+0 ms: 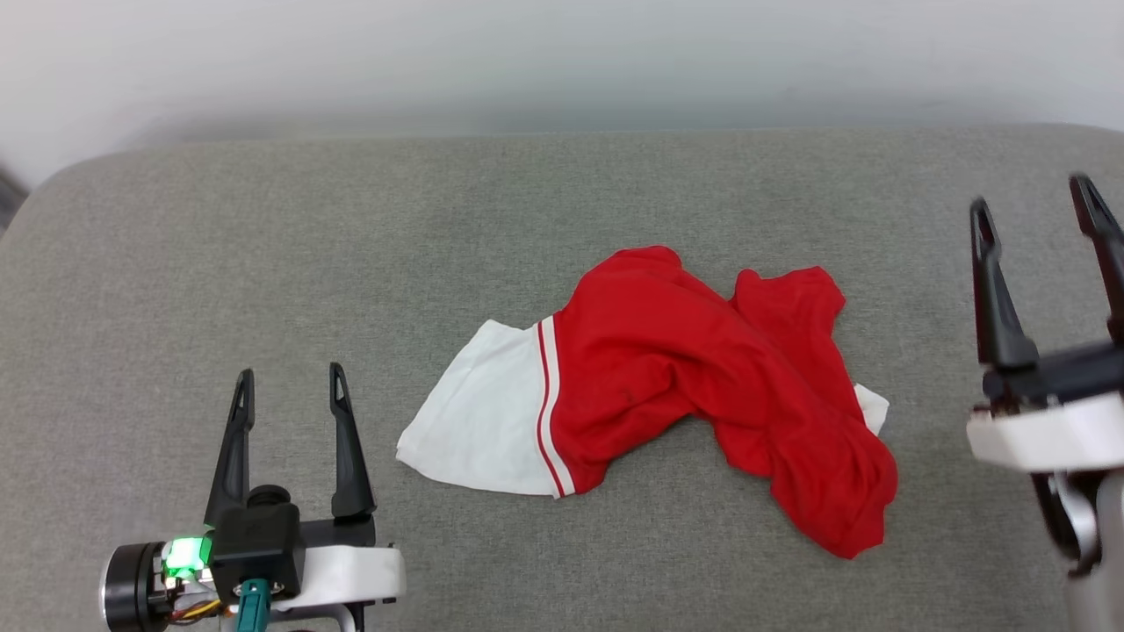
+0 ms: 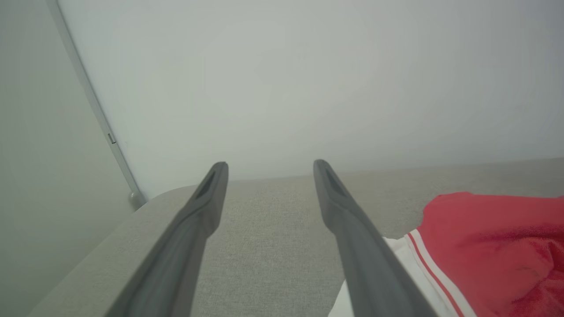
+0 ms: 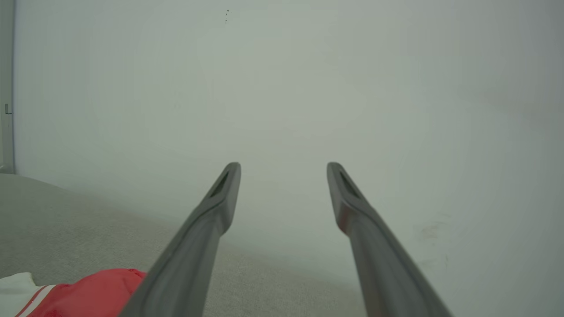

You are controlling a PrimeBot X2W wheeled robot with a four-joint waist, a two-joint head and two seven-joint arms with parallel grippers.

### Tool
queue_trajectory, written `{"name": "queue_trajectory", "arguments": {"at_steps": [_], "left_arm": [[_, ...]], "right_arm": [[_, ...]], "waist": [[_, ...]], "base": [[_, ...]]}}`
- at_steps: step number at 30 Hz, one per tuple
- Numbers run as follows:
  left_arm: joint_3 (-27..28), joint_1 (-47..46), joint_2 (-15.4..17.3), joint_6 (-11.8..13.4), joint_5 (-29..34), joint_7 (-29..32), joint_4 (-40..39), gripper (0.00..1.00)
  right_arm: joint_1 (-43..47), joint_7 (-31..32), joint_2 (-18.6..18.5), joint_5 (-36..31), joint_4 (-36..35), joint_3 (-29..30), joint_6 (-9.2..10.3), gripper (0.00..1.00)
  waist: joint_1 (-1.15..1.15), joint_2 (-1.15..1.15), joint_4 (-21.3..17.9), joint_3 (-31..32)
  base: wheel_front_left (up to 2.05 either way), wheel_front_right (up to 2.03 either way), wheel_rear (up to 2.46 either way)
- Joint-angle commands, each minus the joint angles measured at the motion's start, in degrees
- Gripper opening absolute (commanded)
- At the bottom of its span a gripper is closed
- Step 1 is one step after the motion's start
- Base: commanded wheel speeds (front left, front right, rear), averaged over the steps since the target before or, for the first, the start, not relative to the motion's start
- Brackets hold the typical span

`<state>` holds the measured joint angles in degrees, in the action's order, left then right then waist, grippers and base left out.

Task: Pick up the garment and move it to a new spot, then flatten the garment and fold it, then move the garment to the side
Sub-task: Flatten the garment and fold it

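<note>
Before me: a grey woven-fabric surface [image 1: 263, 263], rounded at its far corners, running up to a plain white wall [image 1: 562, 53]. Left wrist view: a thin pale strip [image 2: 94, 105] slants down the wall and ends just beside the surface's rounded corner, with a small notch partway along. Right wrist view: tiny dark specks [image 3: 226, 15] high on the wall; faint scuffs [image 3: 434, 229] lower right.

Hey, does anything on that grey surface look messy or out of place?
Only the red T-shirt: it lies crumpled and twisted on the grey fabric surface, one white sleeve splayed toward the left hand. That and the right hand are open, clear of it. Nothing looks torn.
</note>
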<state>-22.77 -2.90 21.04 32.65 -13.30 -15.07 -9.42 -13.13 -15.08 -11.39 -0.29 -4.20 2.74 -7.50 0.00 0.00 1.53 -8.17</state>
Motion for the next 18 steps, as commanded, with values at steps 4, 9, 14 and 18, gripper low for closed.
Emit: {"name": "queue_trajectory", "arguments": {"at_steps": [4, 9, 14, 18], "left_arm": [[2.2, 2.2, -2.1, -2.7, 2.4, -0.1, 0.4, 1.0], [4.7, 1.9, -5.2, -5.6, 5.2, -0.1, 0.0, 1.0], [6.5, 0.9, -7.6, -7.4, 7.0, -0.1, -0.9, 1.0], [7.3, 0.0, -9.6, -9.0, 8.1, -0.1, -1.0, 1.0]], "right_arm": [[-9.4, 4.4, -8.7, 3.6, 5.6, -7.5, 0.03, 1.0], [-19.5, 29.9, -20.7, 16.7, 9.7, -22.9, 0.03, 1.0], [-26.6, 49.4, -29.1, 32.0, 8.1, -32.1, 0.03, 1.0], [-31.3, 61.4, -31.4, 42.4, 9.9, -36.6, 0.03, 1.0]], "waist": [[0.0, 0.0, 0.9, -0.5], [0.0, 0.0, 2.6, -2.6], [0.0, 0.0, 4.1, -5.1], [0.0, 0.0, 5.0, -7.6]], "base": [[0.0, 0.0, 0.0], [0.0, 0.0, 0.0], [0.0, 0.0, 0.0], [0.0, 0.0, 0.0]]}}
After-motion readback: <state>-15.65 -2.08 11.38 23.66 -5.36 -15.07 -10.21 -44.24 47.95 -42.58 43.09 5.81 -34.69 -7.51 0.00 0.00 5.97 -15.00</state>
